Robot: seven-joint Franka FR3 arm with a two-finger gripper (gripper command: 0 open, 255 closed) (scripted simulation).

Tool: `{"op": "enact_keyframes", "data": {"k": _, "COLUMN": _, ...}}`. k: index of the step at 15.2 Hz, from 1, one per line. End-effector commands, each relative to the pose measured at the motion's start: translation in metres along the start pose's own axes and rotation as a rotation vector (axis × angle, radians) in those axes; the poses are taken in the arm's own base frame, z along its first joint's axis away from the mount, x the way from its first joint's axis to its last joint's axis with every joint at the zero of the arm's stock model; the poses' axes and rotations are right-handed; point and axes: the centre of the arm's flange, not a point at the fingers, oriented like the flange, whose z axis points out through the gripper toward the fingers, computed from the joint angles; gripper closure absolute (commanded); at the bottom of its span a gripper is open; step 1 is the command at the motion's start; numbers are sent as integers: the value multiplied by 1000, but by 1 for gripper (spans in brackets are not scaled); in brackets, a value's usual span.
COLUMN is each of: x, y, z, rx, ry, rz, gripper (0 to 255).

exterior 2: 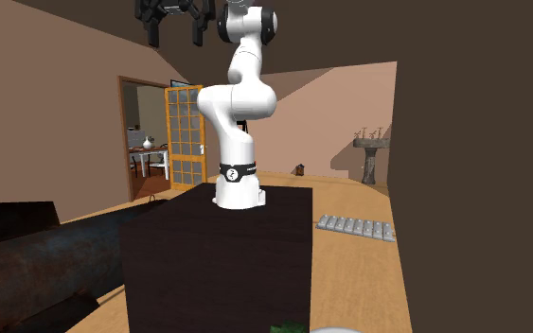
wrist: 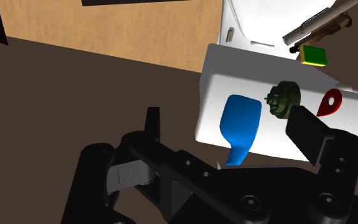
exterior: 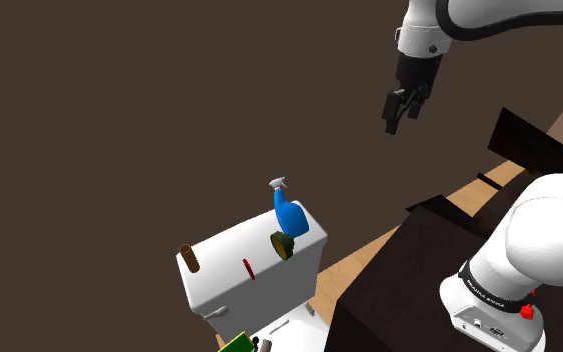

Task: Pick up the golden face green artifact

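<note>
a: where's the artifact?
b: the green artifact point(exterior: 283, 243) sits on top of the white box point(exterior: 254, 290), close to one edge and just beside the blue piece point(exterior: 289, 212). a red piece point(exterior: 247, 267) lies farther along.
a: and the gripper?
b: the gripper point(exterior: 400, 108) hangs high, well apart from the box. its fingers are spread wide, holding and touching nothing. i'd guess they're open ready to drop around the artifact, though the blue piece crowds one side.
</note>
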Motion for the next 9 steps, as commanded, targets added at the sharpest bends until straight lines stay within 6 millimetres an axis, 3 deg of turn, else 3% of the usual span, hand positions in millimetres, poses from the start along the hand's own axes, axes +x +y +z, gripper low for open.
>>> {"op": "enact_keyframes", "data": {"k": 1, "x": 0, "y": 0, "z": 0, "rx": 0, "ry": 0, "rz": 0, "gripper": 0}}
{"op": "enact_keyframes", "data": {"k": 9, "x": 40, "y": -57, "z": 80, "rx": 3, "ry": -7, "rz": -5, "gripper": 0}}
